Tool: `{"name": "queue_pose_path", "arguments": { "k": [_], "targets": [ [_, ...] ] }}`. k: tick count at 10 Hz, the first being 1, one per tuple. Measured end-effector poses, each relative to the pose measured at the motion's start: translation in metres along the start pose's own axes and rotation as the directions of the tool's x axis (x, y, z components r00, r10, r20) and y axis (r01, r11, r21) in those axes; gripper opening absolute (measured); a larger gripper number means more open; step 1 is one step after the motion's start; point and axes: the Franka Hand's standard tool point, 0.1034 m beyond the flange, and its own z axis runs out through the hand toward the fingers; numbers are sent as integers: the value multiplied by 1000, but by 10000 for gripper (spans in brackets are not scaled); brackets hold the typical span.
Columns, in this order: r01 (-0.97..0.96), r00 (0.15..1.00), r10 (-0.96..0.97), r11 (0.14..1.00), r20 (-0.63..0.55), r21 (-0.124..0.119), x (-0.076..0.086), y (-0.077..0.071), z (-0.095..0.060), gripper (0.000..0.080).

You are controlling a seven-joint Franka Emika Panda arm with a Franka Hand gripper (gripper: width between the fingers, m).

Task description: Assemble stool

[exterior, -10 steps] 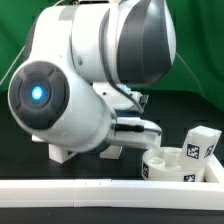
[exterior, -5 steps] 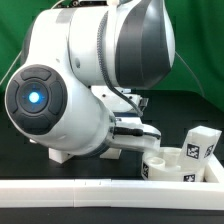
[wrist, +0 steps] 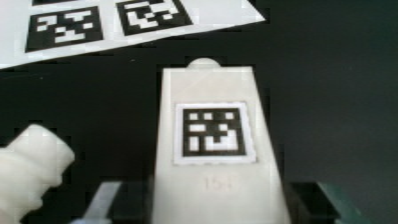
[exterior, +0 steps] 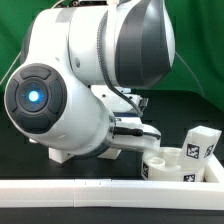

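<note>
In the wrist view a white block leg point(wrist: 217, 130) with a square tag lies on the black table, its lower end between my jaws. My gripper point(wrist: 214, 205) is closed on the leg: the fingers press against the leg's sides. A second white leg point(wrist: 36, 170) lies beside it. In the exterior view the round ring seat point(exterior: 168, 166) sits at the lower right with a tagged leg point(exterior: 199, 146) standing in it. The arm's body hides the fingers and most of the gripped leg there.
The marker board point(wrist: 125, 25) lies just beyond the leg's far end. A long white L-shaped rail point(exterior: 90, 190) runs along the front edge in the exterior view. The big arm housing point(exterior: 70, 90) fills the exterior view's left and centre.
The arm shifted slightly toward the exterior view's left and lower a second ago; it has moved only a little in the last half second.
</note>
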Motion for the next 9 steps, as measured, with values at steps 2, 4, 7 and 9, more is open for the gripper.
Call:
{"name": "queue_pose_path", "arguments": {
  "k": [2, 4, 7, 9],
  "targets": [
    [17, 999, -17, 1000, -35, 2, -15, -9, -18, 334],
    [24, 998, -24, 1000, -65, -3, -35, -21, -36, 334],
    [22, 994, -23, 1000, -102, -10, -42, -23, -32, 335],
    [25, 990, -26, 1000, -140, -7, -40, -24, -37, 335]
  ]
}}
